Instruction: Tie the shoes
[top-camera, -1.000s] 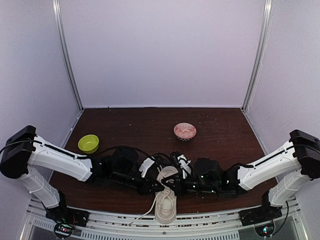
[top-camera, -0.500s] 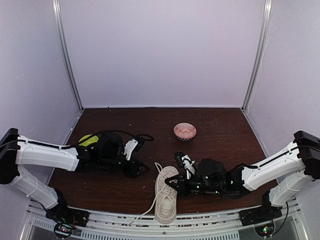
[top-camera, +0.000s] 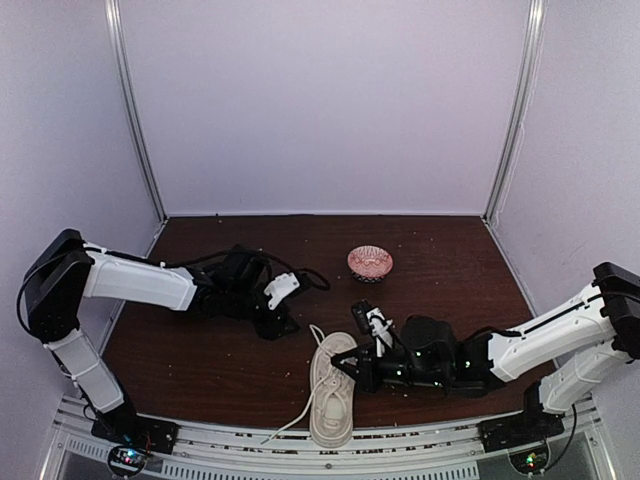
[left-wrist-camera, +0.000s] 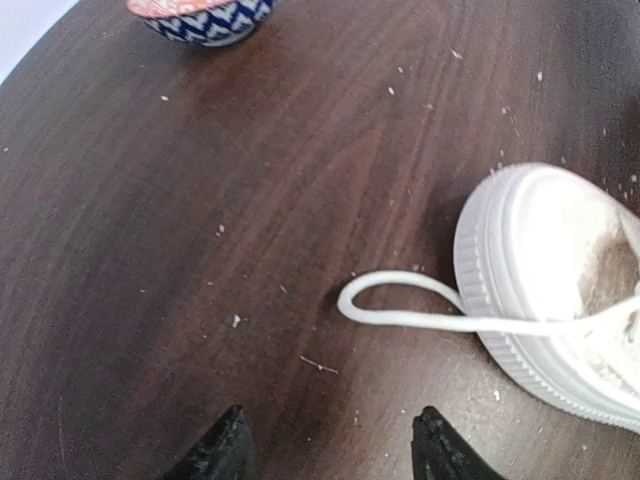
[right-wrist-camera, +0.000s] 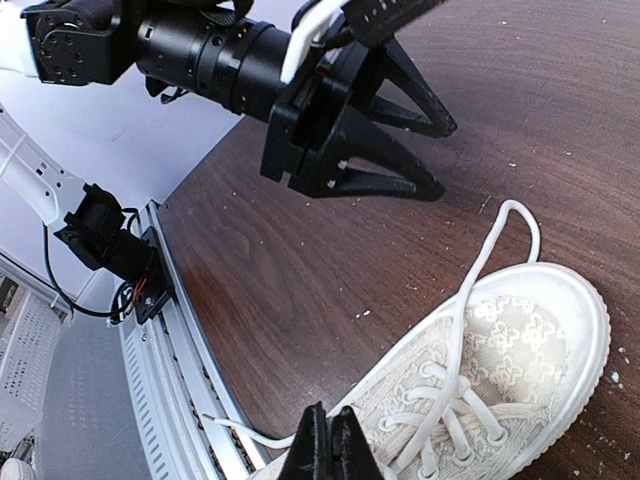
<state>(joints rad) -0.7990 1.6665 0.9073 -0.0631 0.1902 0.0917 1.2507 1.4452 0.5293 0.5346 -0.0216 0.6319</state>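
The left arm (top-camera: 140, 285) is withdrawing toward 10 o'clock from the shoe (top-camera: 332, 392), which is lying at 6 o'clock. The left gripper (left-wrist-camera: 330, 450) is standing open and empty. The right gripper (right-wrist-camera: 330, 445) is staying closed at the shoe's 3 o'clock side. The released lace loop (left-wrist-camera: 450, 322) is lying slack, so the knot is judged unfinished.

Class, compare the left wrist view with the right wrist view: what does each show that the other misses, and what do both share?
Left wrist only: a small bowl with a blue-and-white zigzag outside. Right wrist only: the shut right gripper and the silver rail along the table's edge. Both: the cream canvas sneaker, its loose white lace loop, the dark wooden table, and the open left gripper, seen only as fingertips from its own camera.
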